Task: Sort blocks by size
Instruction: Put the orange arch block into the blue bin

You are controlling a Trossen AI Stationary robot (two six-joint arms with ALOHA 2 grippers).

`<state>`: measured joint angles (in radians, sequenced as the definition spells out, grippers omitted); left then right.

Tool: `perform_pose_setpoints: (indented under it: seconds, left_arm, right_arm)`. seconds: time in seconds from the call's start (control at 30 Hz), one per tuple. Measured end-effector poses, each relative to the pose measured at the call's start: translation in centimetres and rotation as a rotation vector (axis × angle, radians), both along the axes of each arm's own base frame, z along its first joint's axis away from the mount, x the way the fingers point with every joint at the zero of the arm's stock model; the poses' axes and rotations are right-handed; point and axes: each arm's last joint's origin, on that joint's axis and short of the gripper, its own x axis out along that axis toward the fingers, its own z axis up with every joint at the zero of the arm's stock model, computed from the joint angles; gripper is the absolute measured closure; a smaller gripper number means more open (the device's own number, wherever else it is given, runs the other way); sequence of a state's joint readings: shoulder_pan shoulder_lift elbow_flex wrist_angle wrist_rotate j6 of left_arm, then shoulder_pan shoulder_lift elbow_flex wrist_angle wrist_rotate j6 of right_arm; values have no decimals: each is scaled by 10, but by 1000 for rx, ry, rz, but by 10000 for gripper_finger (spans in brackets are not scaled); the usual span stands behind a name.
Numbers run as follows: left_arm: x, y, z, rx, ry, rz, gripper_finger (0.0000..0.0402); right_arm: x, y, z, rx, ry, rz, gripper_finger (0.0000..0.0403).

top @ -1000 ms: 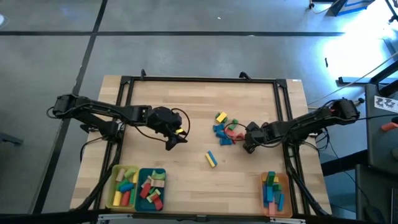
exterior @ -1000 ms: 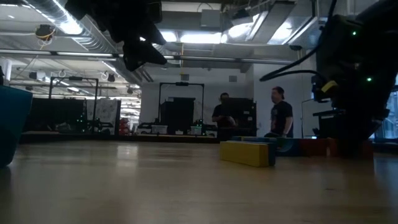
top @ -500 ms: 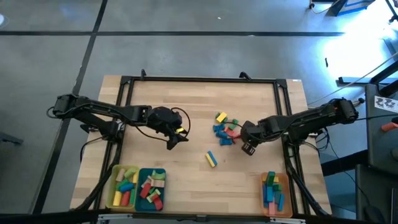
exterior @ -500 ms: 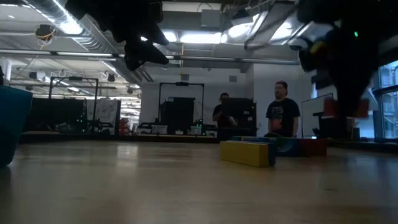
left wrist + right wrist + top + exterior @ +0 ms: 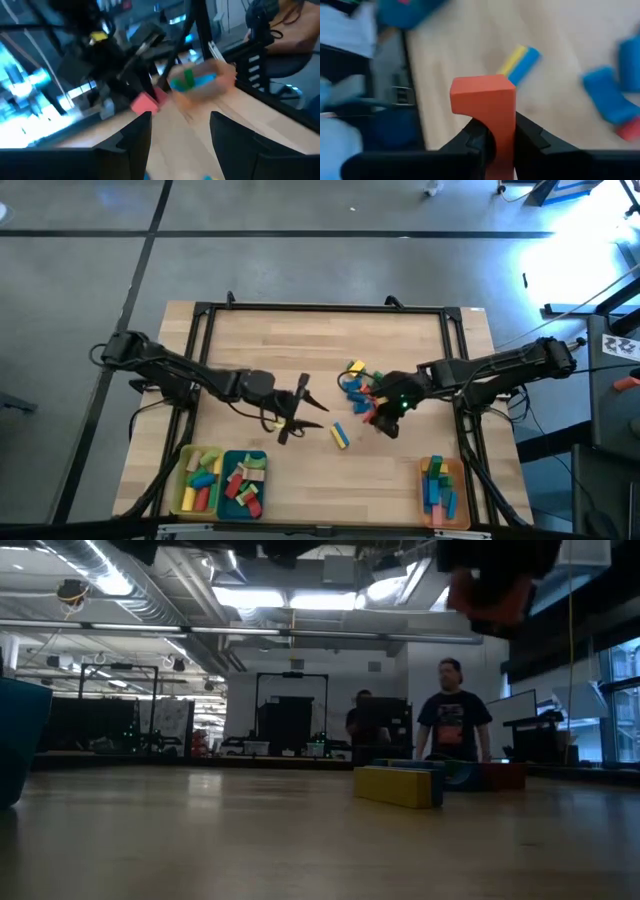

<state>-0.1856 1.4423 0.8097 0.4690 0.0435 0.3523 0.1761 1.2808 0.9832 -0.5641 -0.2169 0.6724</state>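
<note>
Carry step: right gripper (image 5: 492, 137) clamped on red block (image 5: 485, 107), best kept pinched until over a tray; left gripper (image 5: 180, 130) spread, empty.

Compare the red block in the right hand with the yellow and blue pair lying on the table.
The red block is clamped in the right hand, lifted off the table; the yellow and blue pair lies loose on the wood. The red block is a single piece with a curved cutout; the pair is two straight bars side by side. Both are small toy blocks.
</note>
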Motion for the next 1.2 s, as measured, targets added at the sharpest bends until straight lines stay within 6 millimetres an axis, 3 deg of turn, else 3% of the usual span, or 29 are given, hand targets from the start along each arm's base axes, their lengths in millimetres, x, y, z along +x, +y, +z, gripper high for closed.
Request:
perform_pose_setpoints:
  seconds: [0.33,0.53,0.87,1.2]
  left_arm:
    - [26,-8,-21,76,-155,-15,221]
    - [36,-9,-30,61,-223,-9,221]
    - [48,-11,-33,6,-182,-28,221]
    - [49,-16,-41,-91,-86,-110,221]
  right_arm:
    - [15,4,14,65,-210,29,345]
    - [24,7,9,102,-221,67,347]
    - [44,14,-6,188,-228,158,339]
    - [50,16,-11,213,-233,182,343]
